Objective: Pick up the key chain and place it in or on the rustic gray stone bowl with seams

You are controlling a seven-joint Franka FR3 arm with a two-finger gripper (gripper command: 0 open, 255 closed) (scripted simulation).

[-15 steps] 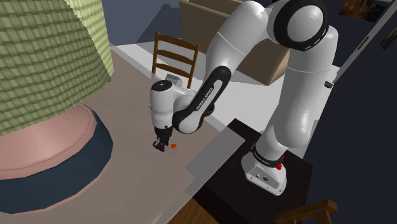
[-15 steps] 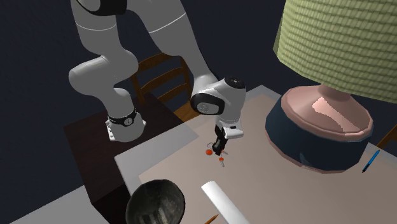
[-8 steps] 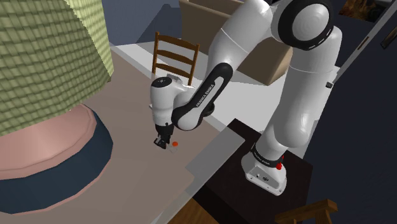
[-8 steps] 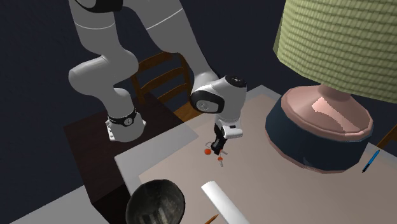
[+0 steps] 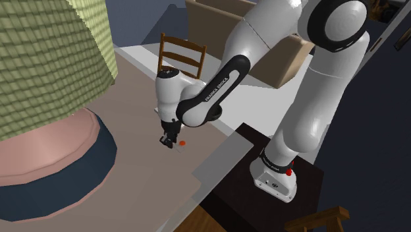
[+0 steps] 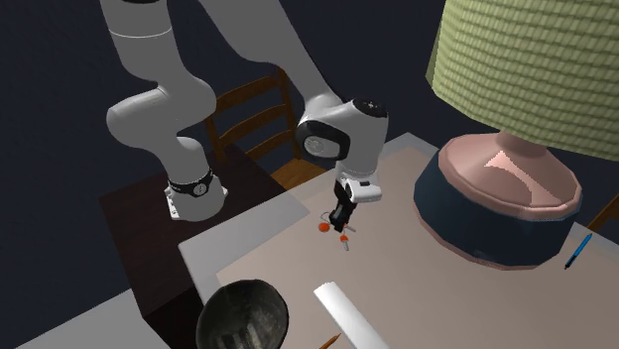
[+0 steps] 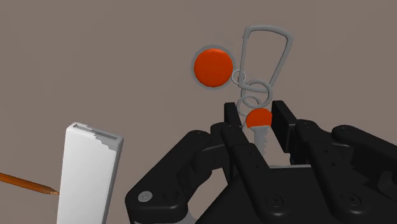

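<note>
1. Wrist view first: my gripper (image 7: pixel 256 116) is closed down narrow on the key chain (image 7: pixel 213 66). The two black fingers pinch its small orange key head, one on each side. The big orange disc, the rings and the grey clip stick out past the fingertips.
2. I think the pick-up step is the one in hand. In the second exterior view the key chain hangs under the gripper, low over the brown table (image 6: pixel 427 288) and near the edge by the stand. I cannot tell for sure if all of it is off the table top.
3. The bowl (image 6: pixel 243 315) is dark grey with pale seams. It sits by the table's corner, at the second exterior view's bottom left, well apart from the gripper.
4. I see nothing in the bowl. The picture's edge cuts off its near side, so I cannot check all of it.
5. My guess for the next move is to go up a bit more, carry the key chain over to the bowl and stop above its middle. Then I would open the fingers.
6. A white block (image 6: pixel 347 315) lies just beside the bowl, with a pencil (image 6: pixel 329 342) near it. I would pass over them, slowly, because the loose end of the key chain can swing.
7. A brown box (image 5: pixel 207 23) stands behind the arm. I cannot see into it.
</note>
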